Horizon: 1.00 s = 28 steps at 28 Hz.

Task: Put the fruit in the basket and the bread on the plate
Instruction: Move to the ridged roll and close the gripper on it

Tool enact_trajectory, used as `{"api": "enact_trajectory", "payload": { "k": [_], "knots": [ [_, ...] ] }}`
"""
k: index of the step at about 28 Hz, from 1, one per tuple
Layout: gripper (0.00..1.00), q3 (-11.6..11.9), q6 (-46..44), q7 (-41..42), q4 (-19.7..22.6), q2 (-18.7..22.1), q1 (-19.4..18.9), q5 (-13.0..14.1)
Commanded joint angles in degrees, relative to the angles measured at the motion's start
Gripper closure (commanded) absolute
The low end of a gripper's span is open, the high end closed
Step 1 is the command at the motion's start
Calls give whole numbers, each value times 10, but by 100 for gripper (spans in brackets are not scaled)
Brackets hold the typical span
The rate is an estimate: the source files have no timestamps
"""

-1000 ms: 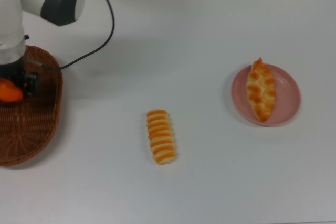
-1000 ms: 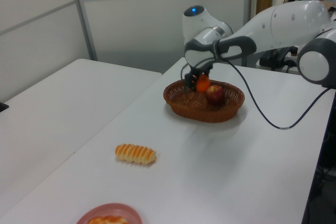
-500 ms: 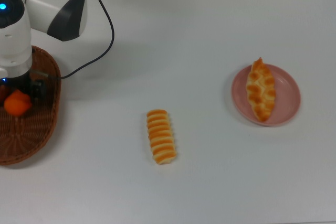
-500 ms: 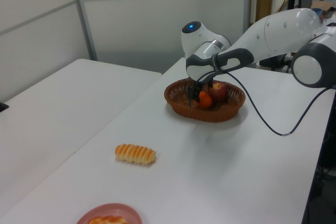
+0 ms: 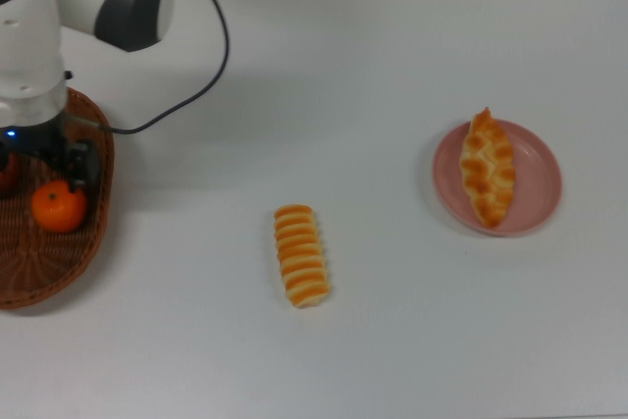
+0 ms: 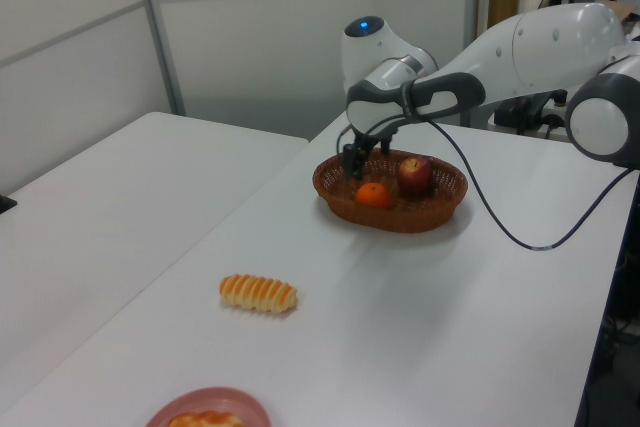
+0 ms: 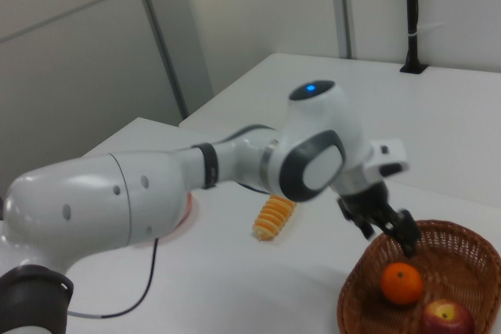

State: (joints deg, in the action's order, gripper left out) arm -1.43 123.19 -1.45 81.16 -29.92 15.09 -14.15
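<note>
Released since the earlier frame, the mandarin [image 5: 59, 207] is now lying in the basket [image 5: 44, 267] beside the apple [image 6: 415, 174], and the gripper [image 7: 385, 228] is just above it, fingers spread and holding nothing. On the table [image 5: 392, 46], well clear of the basket, the ridged roll [image 5: 300, 254] is waiting; farther off, the braided pastry [image 5: 489, 168] is resting on the pink plate [image 5: 540, 188]. Judged next: approaching the roll from above, closing across its narrow width near mid-length, so it is not tipping in transit.
</note>
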Motion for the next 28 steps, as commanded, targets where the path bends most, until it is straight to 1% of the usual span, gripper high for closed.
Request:
{"api": "enact_trajectory", "payload": {
  "k": [1, 2, 3, 8, 9, 13, 14, 16, 19, 21, 24, 25, 26, 28],
  "knots": [
    [0, -16, 7, -2, 17, 19, -44, 26],
    [0, -18, 7, -4, 17, 19, -54, 27],
    [0, -20, 7, -2, 18, 18, -75, 27],
    [0, -20, 11, -1, 19, 6, -124, 28],
    [0, -20, 22, -7, 19, -3, -143, 29],
    [0, -20, 68, -13, 24, -18, -173, 30],
    [0, -20, 84, -16, 27, -27, -190, 28],
    [0, -19, 91, -22, 28, -37, -202, 21],
    [0, -18, 92, -27, 29, -47, -216, 18],
    [0, -18, 91, -27, 31, -50, -219, 13],
    [0, -18, 91, -28, 42, -51, -226, -3],
    [20, -17, 91, -29, 48, -51, -231, -17],
    [31, -18, 91, -29, 50, -52, -232, -21],
    [57, -17, 90, -33, 50, -52, -232, -22]
  ]
}}
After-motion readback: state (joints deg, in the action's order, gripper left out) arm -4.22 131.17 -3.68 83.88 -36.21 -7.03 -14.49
